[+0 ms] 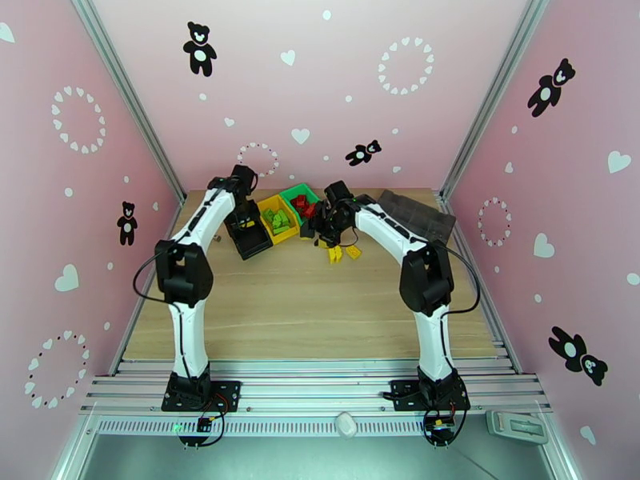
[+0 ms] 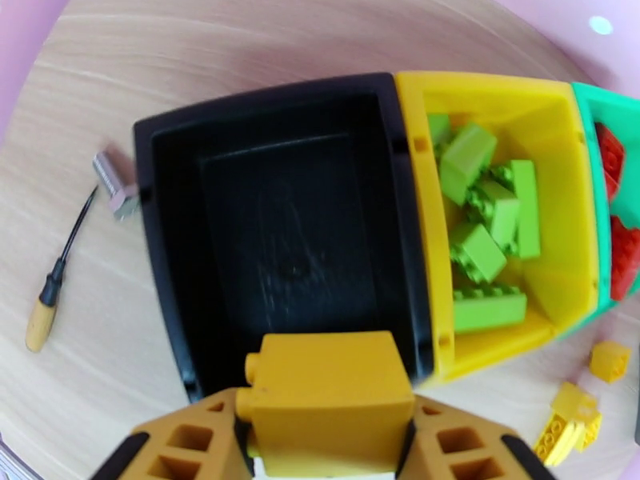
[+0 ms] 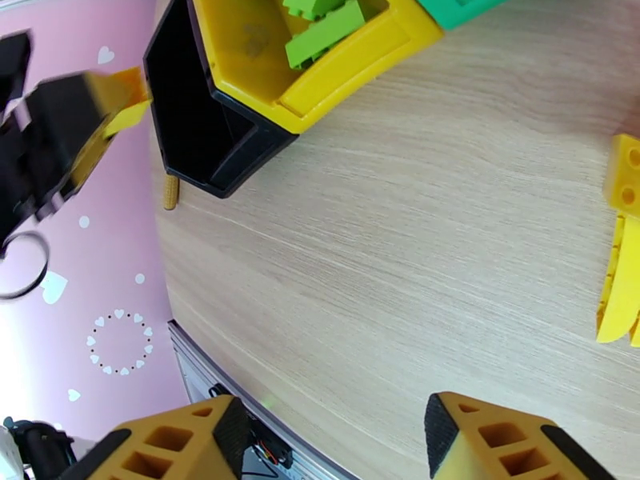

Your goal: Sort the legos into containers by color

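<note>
Left wrist: end effector (image 2: 324, 414) with yellow lego (image 2: 324, 374) above black bin (image 2: 164, 250)

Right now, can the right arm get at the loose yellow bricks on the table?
Probably yes: its open, empty tool hangs close beside the yellow bricks, with bare table between and nothing over them.

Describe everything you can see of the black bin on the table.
The black bin is a small open-top rectangular box of shiny plastic, with rounded corners and a thick rim. It stands upright on the wooden table at the end of the row, one long wall joined to the yellow bin. Its floor is bare and faintly scuffed, and no bricks show inside. The left gripper holds a yellow brick above its near rim.
</note>
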Available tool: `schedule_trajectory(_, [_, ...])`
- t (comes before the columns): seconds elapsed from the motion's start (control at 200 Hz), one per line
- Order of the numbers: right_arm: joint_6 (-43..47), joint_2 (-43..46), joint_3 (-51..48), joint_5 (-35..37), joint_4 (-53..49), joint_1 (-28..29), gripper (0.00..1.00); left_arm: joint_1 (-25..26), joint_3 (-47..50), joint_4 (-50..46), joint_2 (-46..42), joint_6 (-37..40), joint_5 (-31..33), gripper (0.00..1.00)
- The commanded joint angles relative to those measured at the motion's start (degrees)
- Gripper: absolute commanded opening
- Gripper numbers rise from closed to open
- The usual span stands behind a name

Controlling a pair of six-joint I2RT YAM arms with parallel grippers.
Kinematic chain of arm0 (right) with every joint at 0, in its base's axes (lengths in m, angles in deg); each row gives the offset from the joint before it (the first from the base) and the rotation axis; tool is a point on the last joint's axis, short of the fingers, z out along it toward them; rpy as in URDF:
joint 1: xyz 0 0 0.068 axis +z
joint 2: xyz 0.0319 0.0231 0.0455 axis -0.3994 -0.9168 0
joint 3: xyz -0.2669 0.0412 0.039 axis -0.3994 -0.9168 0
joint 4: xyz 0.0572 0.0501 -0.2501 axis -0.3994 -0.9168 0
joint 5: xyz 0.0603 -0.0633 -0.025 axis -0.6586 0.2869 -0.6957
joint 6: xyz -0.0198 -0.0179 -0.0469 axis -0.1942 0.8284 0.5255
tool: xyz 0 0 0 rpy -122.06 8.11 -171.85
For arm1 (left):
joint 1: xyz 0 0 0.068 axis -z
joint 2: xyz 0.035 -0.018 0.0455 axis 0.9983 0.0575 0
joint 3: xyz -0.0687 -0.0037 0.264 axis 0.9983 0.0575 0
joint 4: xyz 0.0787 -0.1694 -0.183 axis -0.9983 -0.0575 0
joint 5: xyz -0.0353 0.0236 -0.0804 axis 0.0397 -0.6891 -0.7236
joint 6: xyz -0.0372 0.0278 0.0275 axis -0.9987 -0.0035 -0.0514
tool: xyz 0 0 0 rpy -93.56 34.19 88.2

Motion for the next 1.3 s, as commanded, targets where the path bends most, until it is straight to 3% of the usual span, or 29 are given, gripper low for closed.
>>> schedule_trajectory(0.0, [1.8,0.2,1.1,1.9,-4.1,-1.1,0.66,-0.9,-4.5,-3.6,2.2,1.2,1.2,0.65])
schedule_trajectory(0.19, [2.8,2.5,-1.5,3.4,-4.4,-3.8,0.68,-0.8,-4.8,-3.0,0.7,1.4,-0.2,0.7])
schedule_trajectory(0.43, [4.7,4.0,-2.9,6.9,-6.4,-6.6,0.68,1.5,4.7,2.3,-7.4,1.0,-4.3,0.7])
schedule_trajectory(0.746, [7.4,5.3,-6.6,14.2,-9.6,-9.3,0.68,8.8,17.4,9.9,-15.4,-3.4,-11.2,0.75])
schedule_trajectory(1.021, [9.6,6.5,-13.1,19.9,-12.0,-10.8,0.72,17.6,22.1,13.9,-15.6,-8.2,-13.5,0.75])
schedule_trajectory(1.296, [11.4,4.3,-16.6,23.8,-12.6,-9.9,0.75,20.0,27.8,19.5,-16.1,-13.9,-16.8,0.74])
